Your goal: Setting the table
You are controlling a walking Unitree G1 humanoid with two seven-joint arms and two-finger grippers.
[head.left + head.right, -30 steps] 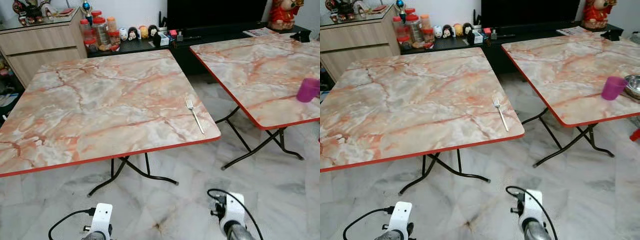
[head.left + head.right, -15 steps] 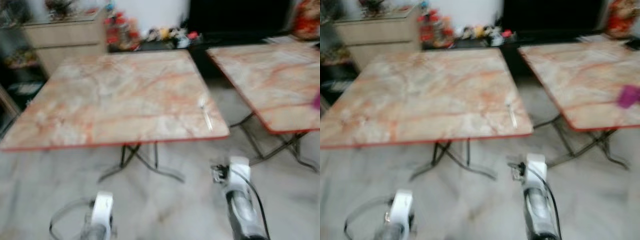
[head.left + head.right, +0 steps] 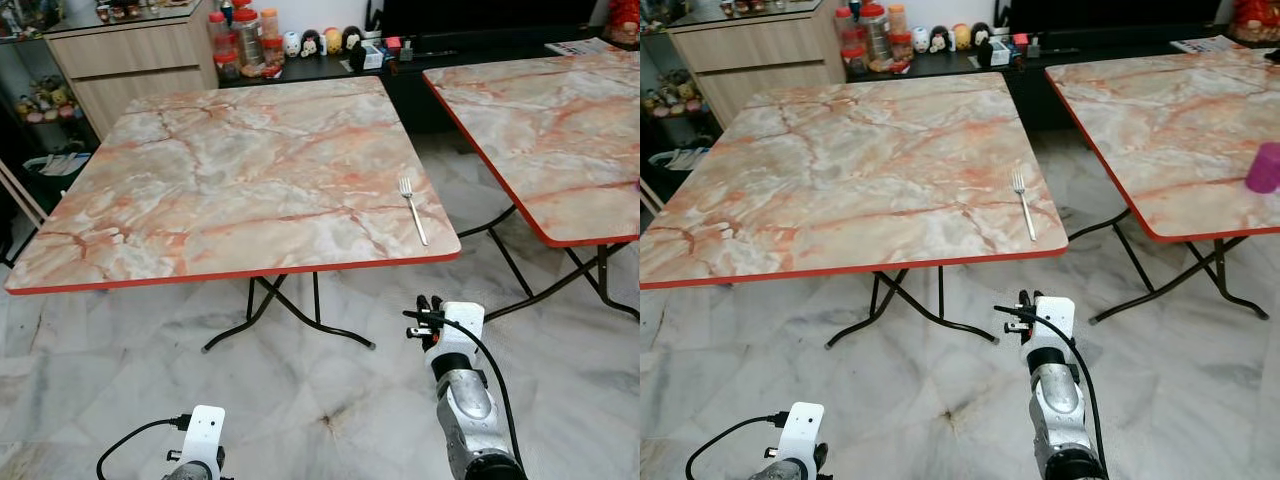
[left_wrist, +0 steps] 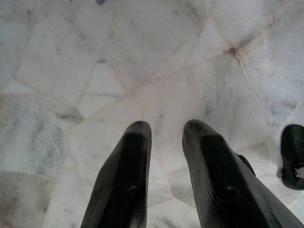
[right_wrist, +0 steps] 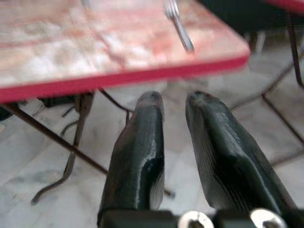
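Right gripper [image 5: 174, 102]: fingers slightly apart, holding nothing, raised below the near edge of the table [image 3: 200, 230], aimed at its near right corner.
Left gripper [image 4: 166, 130]: fingers slightly apart, empty, pointing down at the floor [image 4: 95, 57]; arm idle.
Fork [image 3: 412, 209]: flat on the table beside its right edge, near the near right corner, handle toward the robot.
Cup [image 3: 1264, 167]: purple, on the second table [image 3: 1160, 110], near edge.
Step, as judged: approach. Next move calls for lifting the right gripper over the edge.
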